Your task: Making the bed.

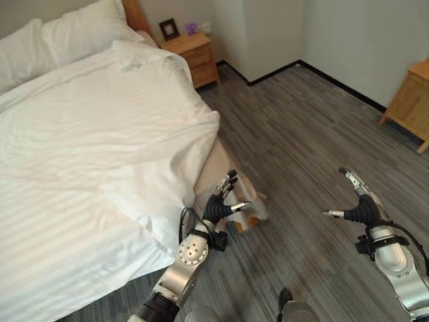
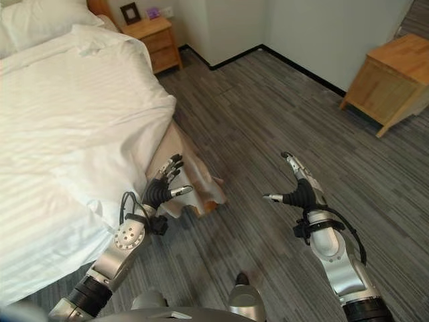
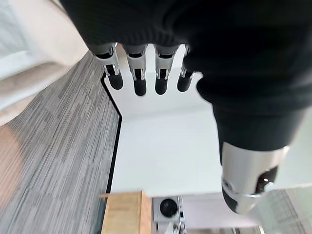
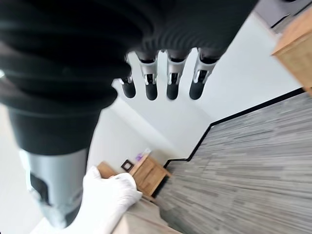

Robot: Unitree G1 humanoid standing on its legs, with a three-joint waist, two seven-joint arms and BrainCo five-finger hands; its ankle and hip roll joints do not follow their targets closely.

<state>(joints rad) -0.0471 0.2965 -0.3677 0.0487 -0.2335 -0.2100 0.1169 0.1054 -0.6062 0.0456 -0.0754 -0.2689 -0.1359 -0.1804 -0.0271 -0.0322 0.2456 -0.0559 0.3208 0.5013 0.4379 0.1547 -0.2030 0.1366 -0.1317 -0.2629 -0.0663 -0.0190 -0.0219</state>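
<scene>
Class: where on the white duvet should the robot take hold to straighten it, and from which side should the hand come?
Grip the duvet at its hanging corner, beside the open left hand. That corner droops over the bed's edge in loose folds, so fingers can probably pinch it there. Come from the floor side, reaching toward the bed. The right hand hangs open over the floor.

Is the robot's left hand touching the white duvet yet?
Apart. The right eye view shows the left hand open beside the bed corner, with beige sheet between its fingers and the white duvet.
</scene>
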